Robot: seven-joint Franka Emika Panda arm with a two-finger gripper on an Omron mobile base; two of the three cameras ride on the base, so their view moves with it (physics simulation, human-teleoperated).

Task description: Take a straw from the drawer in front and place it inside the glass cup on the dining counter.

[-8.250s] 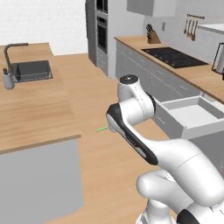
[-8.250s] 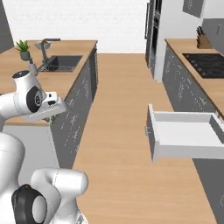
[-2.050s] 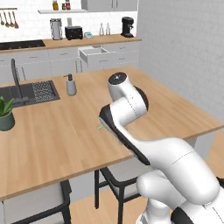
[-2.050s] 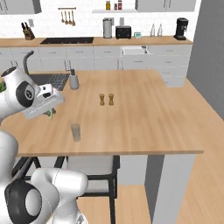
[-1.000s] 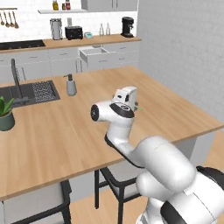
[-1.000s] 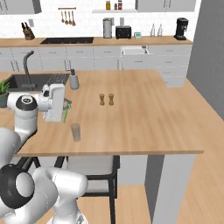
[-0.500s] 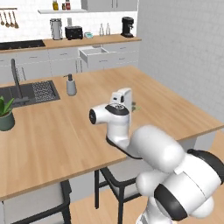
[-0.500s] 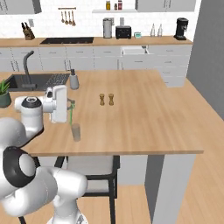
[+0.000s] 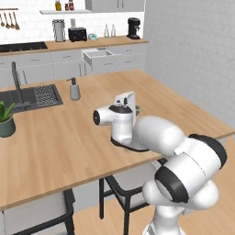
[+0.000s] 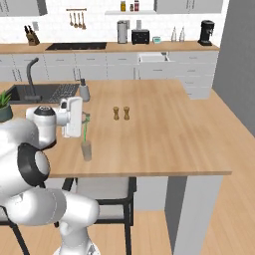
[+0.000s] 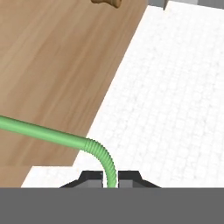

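Light is bright, even and diffuse across all three rendered views, with no visible lamp or window as its source. Shadows are faint: none shows on the dining counter [image 9: 69,142] under the arm, and the underside of the counter overhang is dim. No glare or hot spots appear on the wood. Both base views are soft and slightly blurry, with small distant items indistinct. The hand view is coarse and pixelated, without edge distortion.
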